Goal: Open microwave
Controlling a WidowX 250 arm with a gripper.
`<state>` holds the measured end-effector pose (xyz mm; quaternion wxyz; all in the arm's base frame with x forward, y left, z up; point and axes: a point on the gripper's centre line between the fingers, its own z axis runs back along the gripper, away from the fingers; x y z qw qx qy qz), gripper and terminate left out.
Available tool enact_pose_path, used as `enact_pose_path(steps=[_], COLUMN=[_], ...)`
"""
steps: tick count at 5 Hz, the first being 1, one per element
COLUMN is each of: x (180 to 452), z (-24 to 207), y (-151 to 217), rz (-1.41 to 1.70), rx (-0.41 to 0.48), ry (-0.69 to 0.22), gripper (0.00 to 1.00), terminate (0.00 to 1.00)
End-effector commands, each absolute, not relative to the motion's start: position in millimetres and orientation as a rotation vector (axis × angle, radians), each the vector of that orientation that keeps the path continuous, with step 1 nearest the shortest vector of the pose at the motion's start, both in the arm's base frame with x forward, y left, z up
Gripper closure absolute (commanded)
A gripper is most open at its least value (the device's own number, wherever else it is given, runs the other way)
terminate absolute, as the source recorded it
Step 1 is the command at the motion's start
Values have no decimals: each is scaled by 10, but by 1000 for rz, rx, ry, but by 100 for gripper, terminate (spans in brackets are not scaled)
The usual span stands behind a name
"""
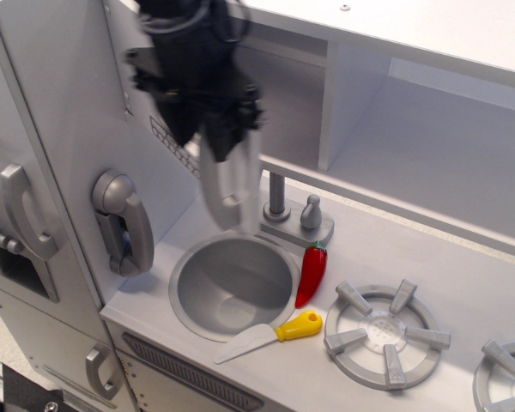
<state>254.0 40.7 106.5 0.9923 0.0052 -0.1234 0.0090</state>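
The microwave (287, 107) is the white upper compartment, and its cavity now shows open and pale grey. Its door (251, 184) has swung out to the left and stands nearly edge-on over the sink. A few of its grey buttons (165, 136) show behind the gripper. My black gripper (220, 144) is motion-blurred and closed around the top of the long silver handle (216, 196), which hangs down below the fingers. The door window is hidden behind the gripper.
A round sink (233, 287) lies under the door, with a faucet (279, 202) behind it. A red chili (312, 273) and a yellow-handled knife (275, 333) lie by the sink. A grey telephone (124, 223) hangs at left. Burners (384, 333) are at right.
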Motion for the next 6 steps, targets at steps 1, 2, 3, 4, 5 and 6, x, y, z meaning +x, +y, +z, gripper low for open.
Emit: enact_pose_path(steps=[1, 2, 3, 4, 5, 6], x=[2341, 2291, 2329, 2468, 2642, 2954], z=[1226, 1179, 1139, 1216, 1199, 1193], y=[394, 78, -285, -608, -727, -590], rz=[2, -33, -69, -54, -23, 34], rx=[81, 50, 2, -78, -81, -59], ry=[-195, -133, -68, -44, -77, -163], gripper=[0, 0, 0, 0, 0, 0], terminate=[0, 0, 0, 0, 0, 0])
